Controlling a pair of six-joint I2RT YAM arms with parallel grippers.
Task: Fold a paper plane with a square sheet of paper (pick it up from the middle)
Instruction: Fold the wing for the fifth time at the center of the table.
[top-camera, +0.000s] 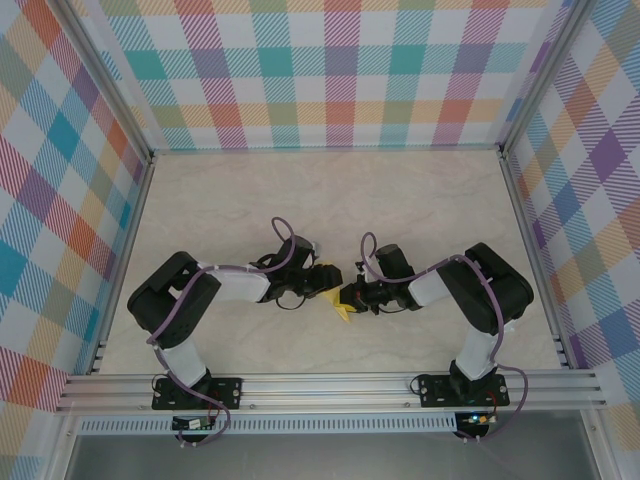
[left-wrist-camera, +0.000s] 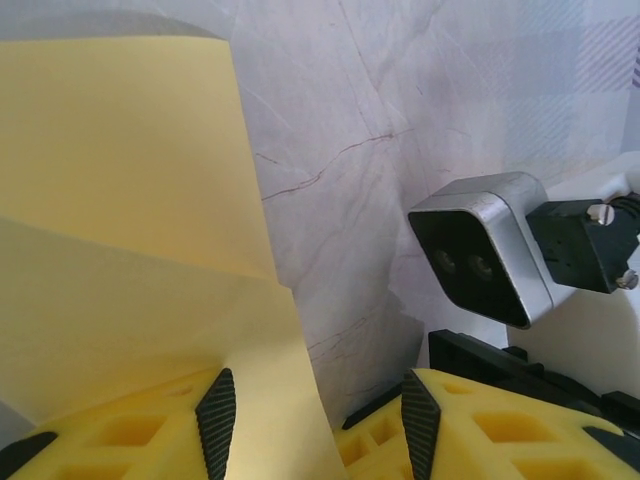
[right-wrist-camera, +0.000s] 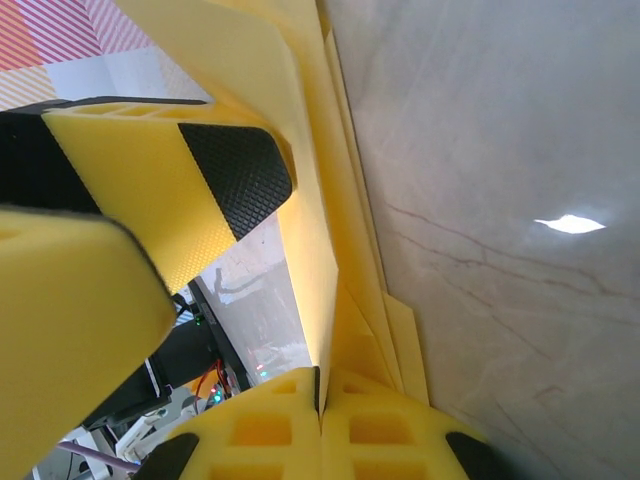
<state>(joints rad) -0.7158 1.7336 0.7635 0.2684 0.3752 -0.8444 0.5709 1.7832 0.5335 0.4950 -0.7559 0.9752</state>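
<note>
Pinching the paper (right-wrist-camera: 305, 250) between fingers pressed tight together, the right gripper (right-wrist-camera: 320, 400) is holding it at the middle of the table (top-camera: 430, 200), where both arms are meeting. The left gripper (left-wrist-camera: 318, 425) is standing spread, with the sheet lying along one pad (left-wrist-camera: 216, 410) and bare table showing in the gap. From above, the grippers are covering most of the paper, and a small yellow corner is peeking out nearward. Its folded layers are running lengthwise away from the right fingers. Where its tip is pointing I cannot tell.
</note>
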